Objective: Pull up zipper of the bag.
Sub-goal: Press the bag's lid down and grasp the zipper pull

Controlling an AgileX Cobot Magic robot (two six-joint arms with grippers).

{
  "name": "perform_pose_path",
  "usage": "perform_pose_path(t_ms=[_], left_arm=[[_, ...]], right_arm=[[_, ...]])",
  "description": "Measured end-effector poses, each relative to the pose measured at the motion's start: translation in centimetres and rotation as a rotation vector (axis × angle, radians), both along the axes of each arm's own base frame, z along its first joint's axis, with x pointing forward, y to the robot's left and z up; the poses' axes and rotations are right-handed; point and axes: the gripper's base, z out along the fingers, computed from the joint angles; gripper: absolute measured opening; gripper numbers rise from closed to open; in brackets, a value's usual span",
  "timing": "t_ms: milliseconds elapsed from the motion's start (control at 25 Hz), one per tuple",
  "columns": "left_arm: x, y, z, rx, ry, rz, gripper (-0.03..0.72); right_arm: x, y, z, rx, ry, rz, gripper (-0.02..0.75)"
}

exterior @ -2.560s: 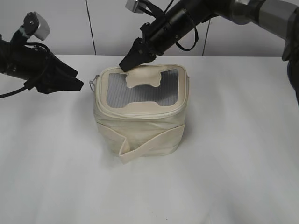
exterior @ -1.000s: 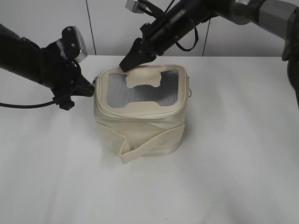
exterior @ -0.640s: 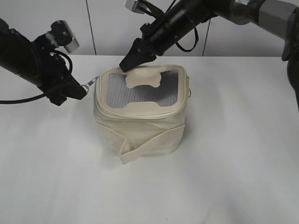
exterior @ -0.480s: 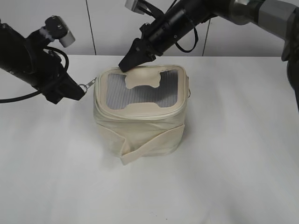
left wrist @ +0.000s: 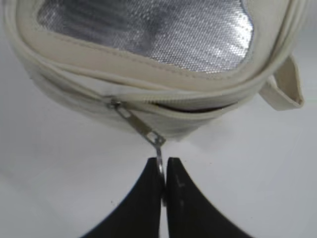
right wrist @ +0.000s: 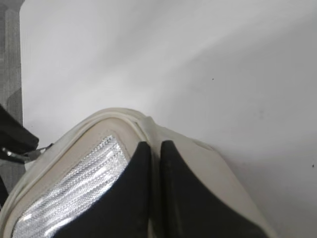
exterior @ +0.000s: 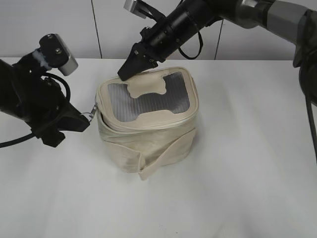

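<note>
Bright, even light, soft shadows; wrist views slightly blurred

Right tool (right wrist: 151, 148): two black fingers (right wrist: 132, 198) pressed almost together, tips resting on the cream rim of the bag (right wrist: 208, 163) at a rounded corner. Grey mesh panel (right wrist: 74, 193) lies left of the tips, bordered by cream trim. White desk (right wrist: 208, 64) fills the background. A dark shape shows at the left edge, identity unclear.

Lab: bare white table (exterior: 247, 163), panelled wall (exterior: 59, 25)
</note>
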Motion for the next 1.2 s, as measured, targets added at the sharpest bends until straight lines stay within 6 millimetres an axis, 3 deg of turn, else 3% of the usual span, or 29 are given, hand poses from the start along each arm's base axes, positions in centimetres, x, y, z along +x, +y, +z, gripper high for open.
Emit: perform_pose_path(t_ms=[320, 440, 560, 760, 1000, 1080, 1200], left_arm=[[-1.9, -2.2, 0.5, 0.0, -0.025, -0.046, -0.006], [-1.8, -1.8, 0.3, 0.059, -0.04, -0.011, -0.008], [-0.8, -0.3, 0.1, 0.097, -0.068, 0.072, -0.008], [2.6, 2.2, 0.8, 0.063, -0.084, 0.232, -0.008], [4.8, 1.7, 1.2, 0.058, -0.065, 0.223, -0.008], [4.7, 1.6, 1.0, 0.061, -0.05, 0.218, -0.008], [4.7, 1.6, 0.9, 0.063, -0.043, 0.215, -0.008]], right_arm=[[-0.3, 0.4, -0.2, -0.008, 0.078, -0.05, 0.03], [-0.3, 0.4, -0.3, -0.014, 0.089, -0.059, 0.029], [0.0, -0.1, -0.3, -0.018, 0.123, -0.099, 0.027], [0.9, -1.5, -0.2, -0.016, 0.17, -0.173, 0.025], [1.0, -1.9, 0.2, -0.019, 0.099, -0.13, 0.033], [1.1, -1.9, 0.4, -0.01, 0.063, -0.104, 0.11], [1.3, -2.2, 0.7, 0.009, 0.011, -0.071, 0.351]])
